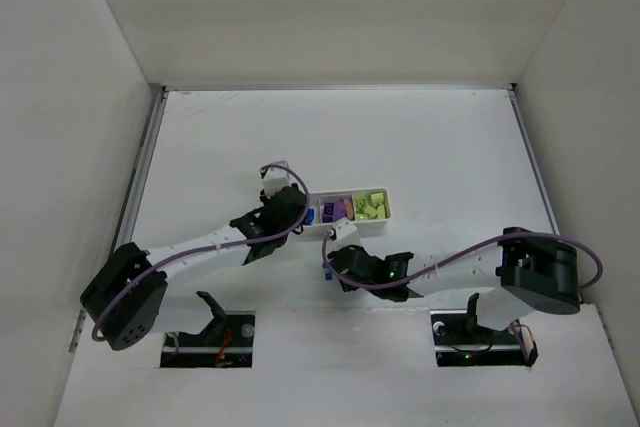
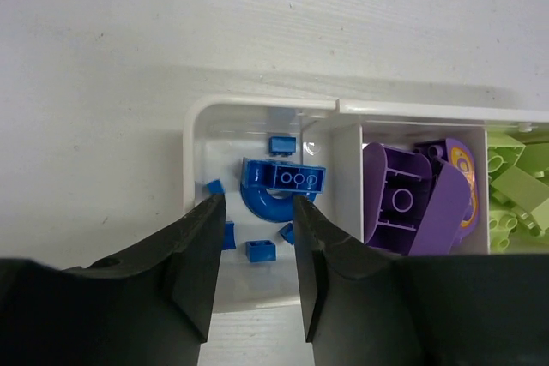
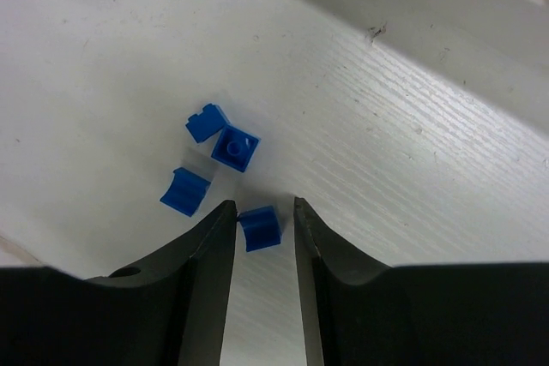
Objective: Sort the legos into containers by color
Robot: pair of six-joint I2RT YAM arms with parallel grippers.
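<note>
White walls point(image 1: 60, 97) enclose a grainy white desk point(image 1: 400, 137). The left hand point(image 2: 257, 203) hangs narrowly parted over the blue compartment of the tray point(image 2: 199, 122); the right hand point(image 3: 263, 205) loosely brackets a blue brick point(image 3: 259, 227).

Left compartment point(image 2: 197, 160) of tray point(image 2: 412, 110): I see an arch brick point(image 2: 257, 205) among tiny bricks point(image 2: 261, 251).
Table point(image 3: 412, 177) before tray: four loose bricks point(image 3: 235, 148).
</note>
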